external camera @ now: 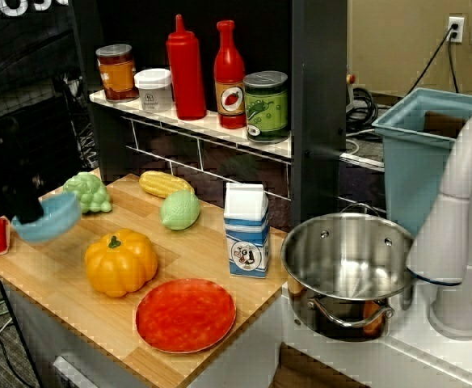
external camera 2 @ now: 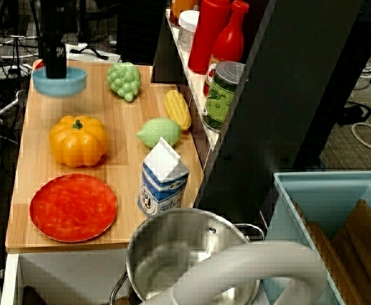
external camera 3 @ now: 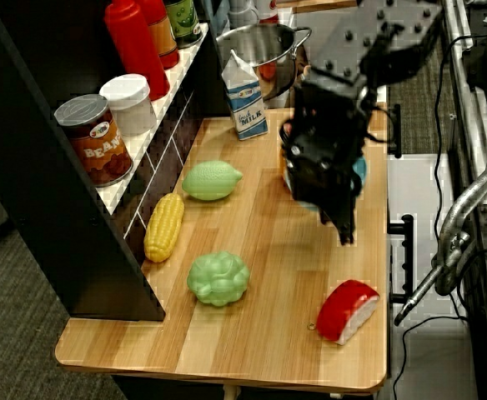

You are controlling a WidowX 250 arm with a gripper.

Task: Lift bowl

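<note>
Wooden planks form the bench [external camera: 74, 307] of a toy kitchen, with a dark back wall and a white shelf [external camera: 195, 121] carrying a beans can [external camera: 115, 71], a white jar [external camera: 153, 89], two red bottles [external camera: 187, 69] and a green pickle jar [external camera: 266, 105].

At the bench's end a shiny steel pot [external camera: 347, 271] stands in a sink recess; its inside looks bare as far as the views show. Beyond it a blue bin [external camera 2: 325, 216] holds brown pieces standing on edge. A milk carton [external camera: 246, 230] stands upright near the pot, and a flat red-orange plate [external camera: 185, 314] lies at the front edge with nothing on it.

The bowl [external camera: 48, 220] is light blue and sits at the far end of the bench from the pot, close to the front edge, mouth upward but tipped in the front view. Being round, it has no long axis. The black gripper [external camera 2: 53, 60] comes down onto its rim; it appears clenched on the bowl, though the fingertips are hidden. Whether the bowl is off the wood I cannot tell.

Beside the bowl, a red and white toy [external camera 3: 347, 310] lies by the bench corner. Green grapes [external camera: 88, 192], corn [external camera: 164, 183], a lime [external camera: 179, 210] and an orange pumpkin [external camera: 120, 262] leave open wood between them.
</note>
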